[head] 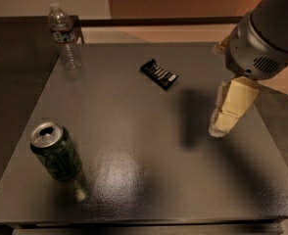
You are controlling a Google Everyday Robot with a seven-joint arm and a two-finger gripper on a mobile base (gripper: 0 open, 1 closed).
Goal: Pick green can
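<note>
Clearly upright near the front-left corner of the table (134, 131), green can (56, 152): smooth mottled metal cylinder, silver top, clear all round for a side grasp. Hangs well apart above the table's right edge, gripper (218, 129), cream and blocky, tip down; open. At the table's far side, ribbed clear bottle (64, 38) and glossy black wrapper (158, 74), out of the way.
</note>
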